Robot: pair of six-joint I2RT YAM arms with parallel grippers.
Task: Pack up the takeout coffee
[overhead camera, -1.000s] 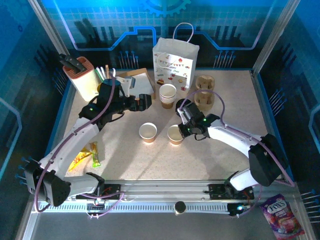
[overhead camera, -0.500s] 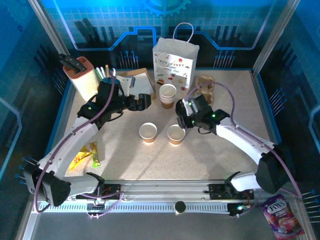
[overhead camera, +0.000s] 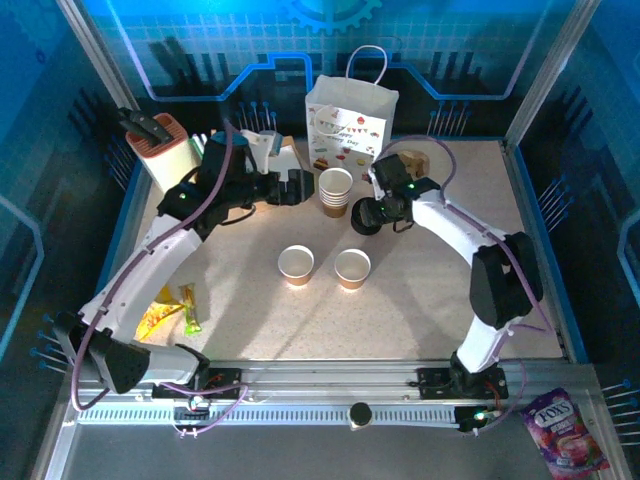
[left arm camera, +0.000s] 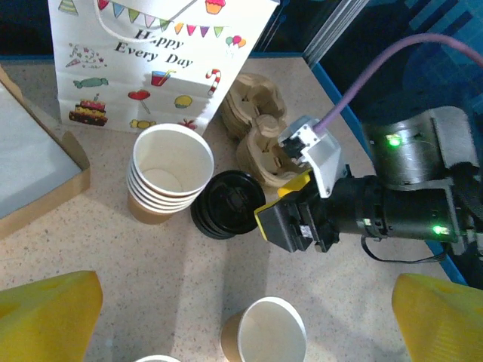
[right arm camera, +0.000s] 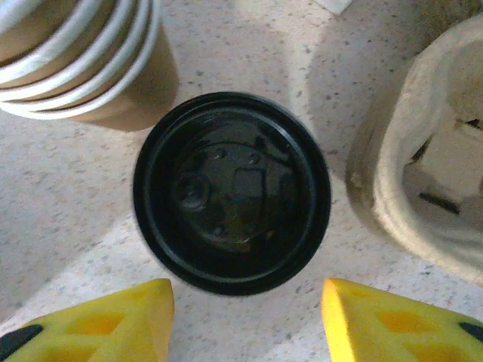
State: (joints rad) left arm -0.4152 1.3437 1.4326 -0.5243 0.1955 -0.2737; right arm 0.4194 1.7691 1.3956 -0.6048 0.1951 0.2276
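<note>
Black round plastic lids (right arm camera: 232, 192) lie stacked under the right gripper (right arm camera: 245, 317), jaws parted and empty; the left gripper (left arm camera: 241, 317) gapes wide, empty too.

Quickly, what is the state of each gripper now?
Left gripper: open, holding nothing.
Right gripper: open, empty, above the black lids.

The paper bag (left arm camera: 158, 60) is white, printed with multicoloured bunting, sweets and cake. Before it, stacked cups (left arm camera: 170, 166) are tan outside, white inside; the lids (left arm camera: 230, 205) black; the carrier (left arm camera: 256, 117) beige.
</note>
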